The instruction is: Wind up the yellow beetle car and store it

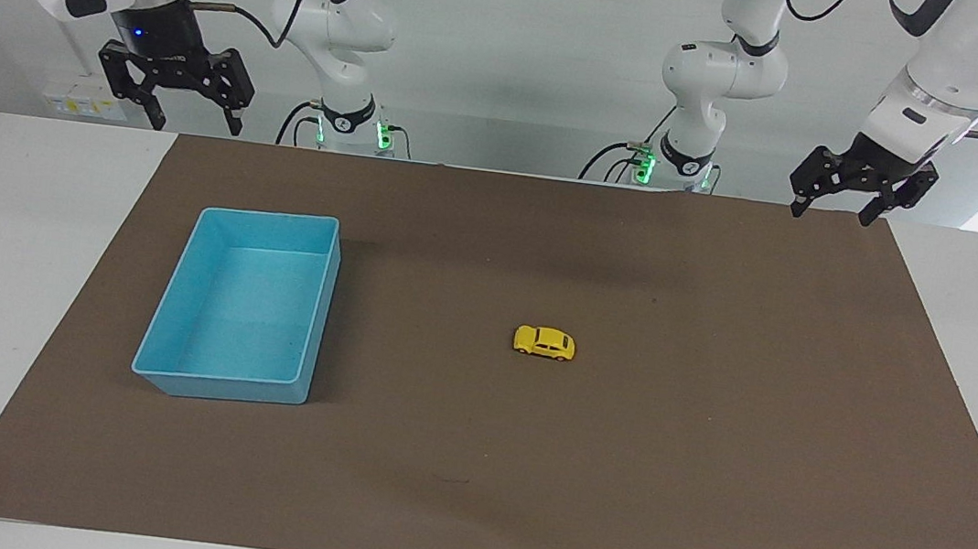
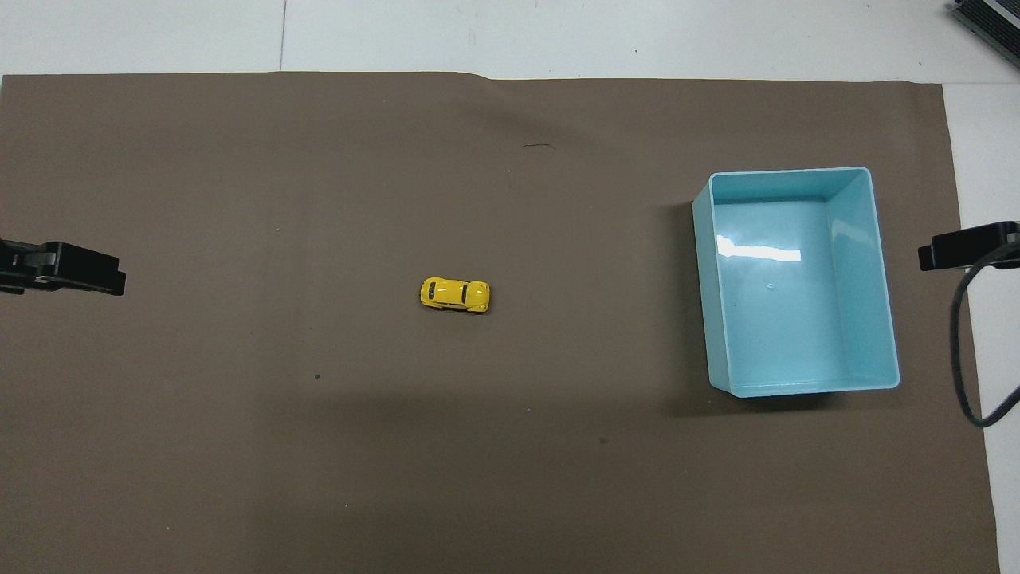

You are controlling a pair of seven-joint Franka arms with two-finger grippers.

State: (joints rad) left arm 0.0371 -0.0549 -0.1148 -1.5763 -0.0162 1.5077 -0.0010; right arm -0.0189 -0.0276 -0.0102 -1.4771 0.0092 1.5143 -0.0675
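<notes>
The yellow beetle car (image 1: 545,343) stands on its wheels near the middle of the brown mat (image 1: 705,483), alone and untouched. It also shows in the overhead view (image 2: 455,294). The empty blue tray (image 1: 223,387) sits toward the right arm's end of the table, beside the car and well apart from it; the overhead view shows its rim (image 2: 789,171). My left gripper (image 1: 832,212) hangs open and empty, raised over the middle of the mat's edge at the left arm's end. My right gripper (image 1: 193,123) hangs open and empty, raised over the mat's edge at the right arm's end, beyond the tray. Both arms wait.
The brown mat (image 2: 239,438) covers most of the white table (image 1: 12,257). A black cable (image 2: 960,351) loops beside the tray at the right arm's end. Only the grippers' tips show in the overhead view, the left (image 2: 64,271) and the right (image 2: 968,245).
</notes>
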